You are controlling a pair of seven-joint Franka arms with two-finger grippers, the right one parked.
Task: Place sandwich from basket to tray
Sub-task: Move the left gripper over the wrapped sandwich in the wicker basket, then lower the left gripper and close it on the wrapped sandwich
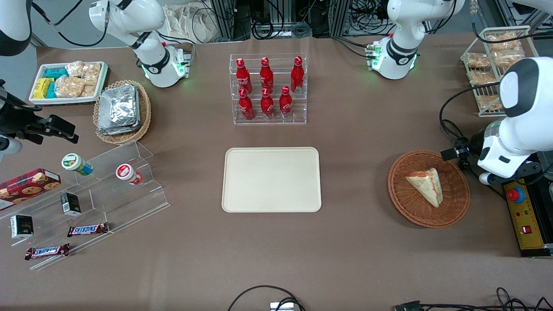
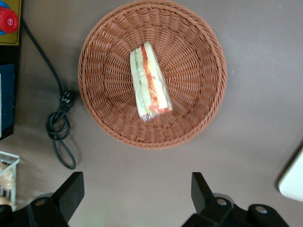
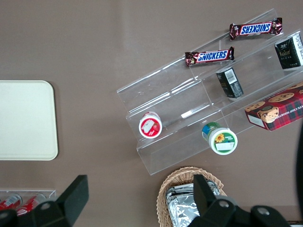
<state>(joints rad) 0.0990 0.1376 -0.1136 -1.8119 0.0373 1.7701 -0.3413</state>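
A: Where was the sandwich (image 1: 427, 186)?

B: It lay on its side in the round reddish-brown basket (image 1: 453, 211), roughly at the middle. The wrist camera showed its orange-red and green layers along one edge, under clear wrap.

A: And the tool (image 2: 137, 194)?

B: It hung above the brown surface (image 1: 358, 142), just beside the basket's rim and touching nothing. Its two fingers (image 2: 71, 191) stood wide apart, with only bare surface between them.

A: What about the tray (image 1: 272, 179)?

B: The beige tray sat flat at the middle of the surface, well apart from the basket, which lay toward the working arm's end. A clear rack of red bottles (image 1: 268, 88) stood farther from the front camera than the tray.

A: Anything else near the basket?

B: A black cable (image 2: 59, 125) lay coiled on the surface beside it, near a yellow box with a red button (image 1: 515, 195).
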